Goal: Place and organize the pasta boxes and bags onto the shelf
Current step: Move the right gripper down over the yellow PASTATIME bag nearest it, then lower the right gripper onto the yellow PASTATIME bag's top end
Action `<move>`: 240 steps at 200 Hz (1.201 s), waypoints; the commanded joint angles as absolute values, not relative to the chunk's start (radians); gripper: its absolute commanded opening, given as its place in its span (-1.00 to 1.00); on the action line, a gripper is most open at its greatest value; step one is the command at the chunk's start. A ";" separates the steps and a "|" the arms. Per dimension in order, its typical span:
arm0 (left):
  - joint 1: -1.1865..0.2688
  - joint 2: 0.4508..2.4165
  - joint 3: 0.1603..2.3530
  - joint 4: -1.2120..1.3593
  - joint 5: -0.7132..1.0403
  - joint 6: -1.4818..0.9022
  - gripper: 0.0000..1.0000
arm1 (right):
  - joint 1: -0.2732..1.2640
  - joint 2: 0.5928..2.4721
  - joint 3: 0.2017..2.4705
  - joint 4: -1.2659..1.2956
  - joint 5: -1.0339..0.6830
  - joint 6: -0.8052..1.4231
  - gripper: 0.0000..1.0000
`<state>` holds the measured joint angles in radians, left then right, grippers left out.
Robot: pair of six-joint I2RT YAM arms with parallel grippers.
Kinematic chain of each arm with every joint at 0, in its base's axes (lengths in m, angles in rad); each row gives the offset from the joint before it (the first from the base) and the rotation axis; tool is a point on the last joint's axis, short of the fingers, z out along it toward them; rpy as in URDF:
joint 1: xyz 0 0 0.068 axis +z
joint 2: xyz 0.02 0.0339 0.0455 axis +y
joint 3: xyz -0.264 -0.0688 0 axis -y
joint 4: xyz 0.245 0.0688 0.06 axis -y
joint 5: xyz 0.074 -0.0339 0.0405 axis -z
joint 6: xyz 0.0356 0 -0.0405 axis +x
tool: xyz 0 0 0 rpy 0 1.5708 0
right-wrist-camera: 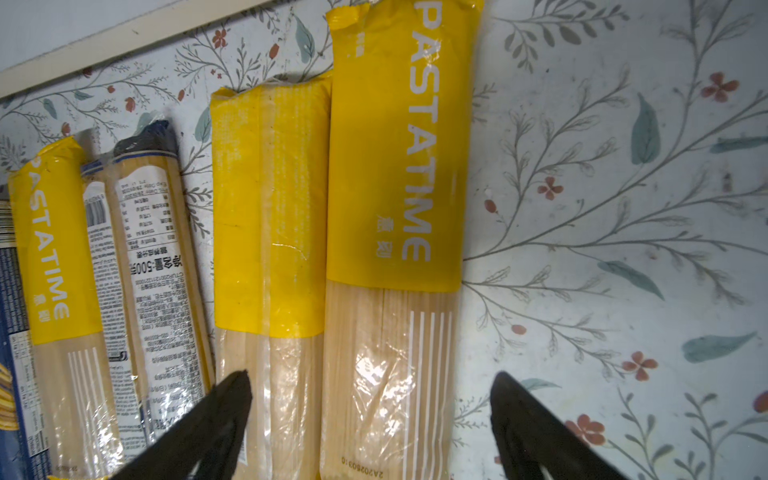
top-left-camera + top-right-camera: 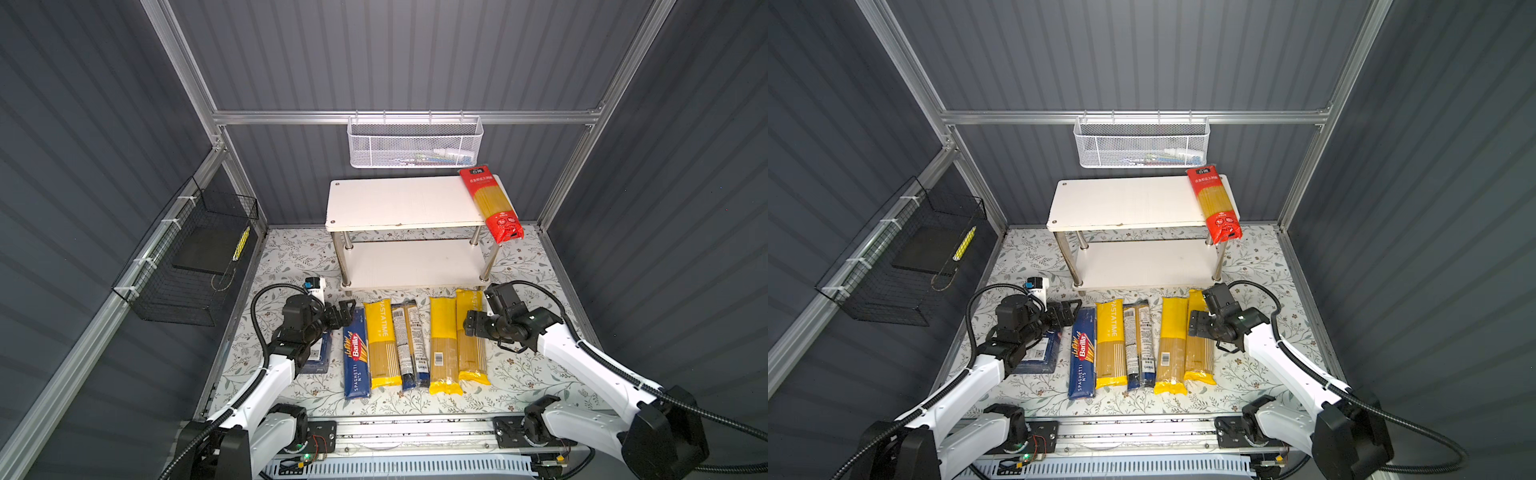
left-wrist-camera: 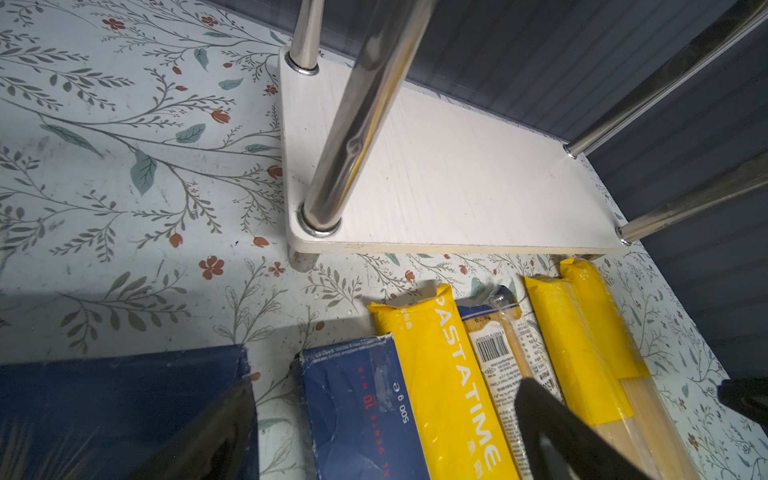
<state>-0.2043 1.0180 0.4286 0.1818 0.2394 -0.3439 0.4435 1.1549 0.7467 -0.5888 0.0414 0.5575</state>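
The shelf (image 2: 399, 203) stands at the back, and a red bag (image 2: 490, 203) lies along the right end of its top board. In front of it, a row lies on the floral mat: a wide blue box (image 2: 318, 353) partly under my left arm, a narrow Barilla spaghetti box (image 2: 356, 357), a yellow bag (image 2: 380, 340), a clear bag (image 2: 409, 345) and two more yellow bags (image 2: 444, 345) (image 1: 395, 166). My left gripper (image 3: 384, 415) hangs open over the narrow box (image 3: 357, 415). My right gripper (image 1: 372, 395) is open, its fingers straddling the two rightmost yellow bags from above.
A white mesh basket (image 2: 415, 143) hangs on the back rail above the shelf. A black wire basket (image 2: 187, 257) is fixed to the left wall. Grey walls and aluminium posts close in the mat. The arms' base rail (image 2: 415, 432) runs along the front.
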 commanded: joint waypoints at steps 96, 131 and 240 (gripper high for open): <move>-0.212 1.015 0.411 0.212 0.258 -0.312 0.99 | 0.522 1.325 0.788 -0.590 0.158 0.568 0.88; -0.214 1.028 0.414 0.215 0.261 -0.310 0.99 | 0.523 1.337 0.782 -0.585 0.155 0.569 0.90; -0.214 1.041 0.419 0.215 0.270 -0.312 0.99 | 0.523 1.415 0.782 -0.549 0.151 0.560 0.96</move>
<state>-0.2089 1.0325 0.4232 0.2073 0.2554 -0.3328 0.5190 1.3968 0.7673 -0.5526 0.1368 0.5644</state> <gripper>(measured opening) 0.993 0.974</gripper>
